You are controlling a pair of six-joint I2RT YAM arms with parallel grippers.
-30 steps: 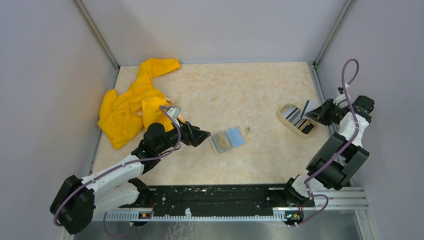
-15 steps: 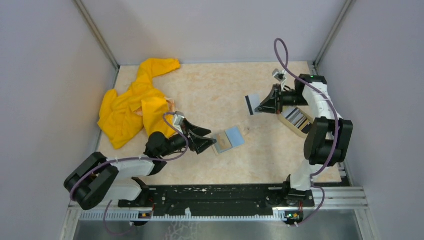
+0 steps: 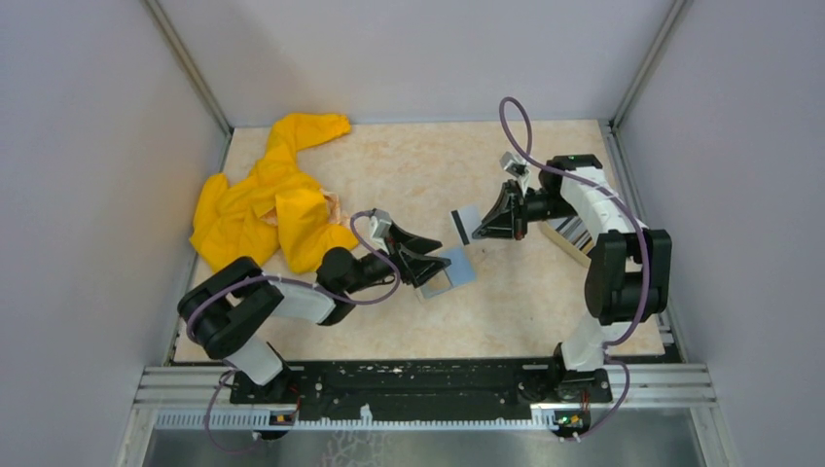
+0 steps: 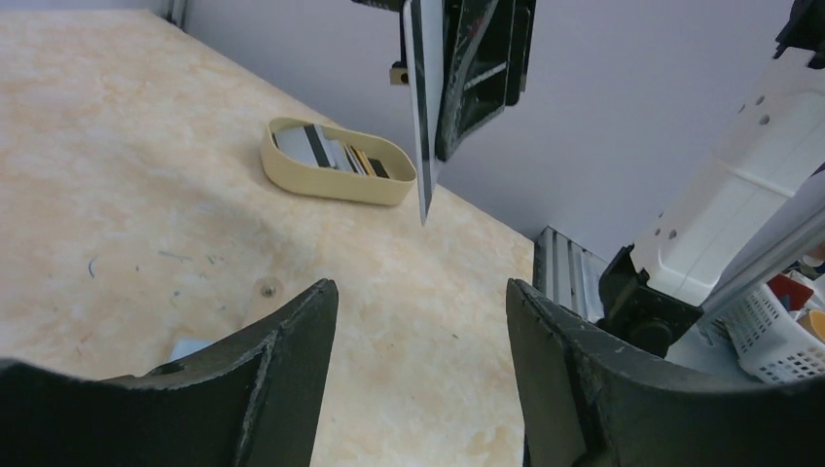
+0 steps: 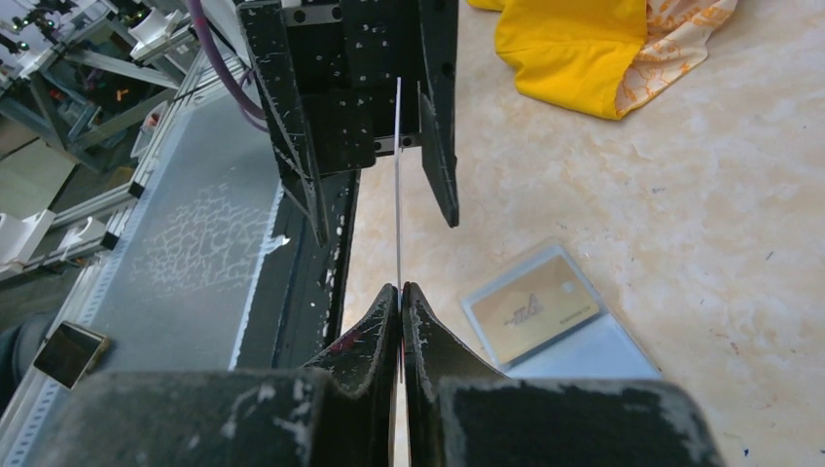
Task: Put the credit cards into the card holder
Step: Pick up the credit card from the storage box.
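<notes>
Over the pale table's (image 3: 438, 165) middle, my right gripper (image 3: 484, 225) pinches one credit card (image 3: 464, 226) by its end to slip it into the open card holder (image 3: 461, 267), while my left gripper (image 3: 424, 259) hovers there, fingers (image 4: 292, 341) apart, to take hold of the card.

The surface (image 3: 428, 165) is reading beige with pale marbling. The garment (image 3: 243, 209) is showing bright yellow, its lining (image 5: 681, 39) cream with orange print. The card holder (image 3: 459, 265) is showing pale blue inside. The inner card (image 5: 540, 311) is looking gold-tan with a dark logo. The raised card (image 3: 467, 224) is reading silvery-blue with a dark edge stripe. The dish (image 4: 336, 185) is showing cream, and the dish cards (image 4: 321, 148) grey, black-striped and yellow. The left fingers (image 4: 282, 379) and right fingers (image 5: 360, 360) are showing black, the cables (image 3: 516, 112) purple.
</notes>
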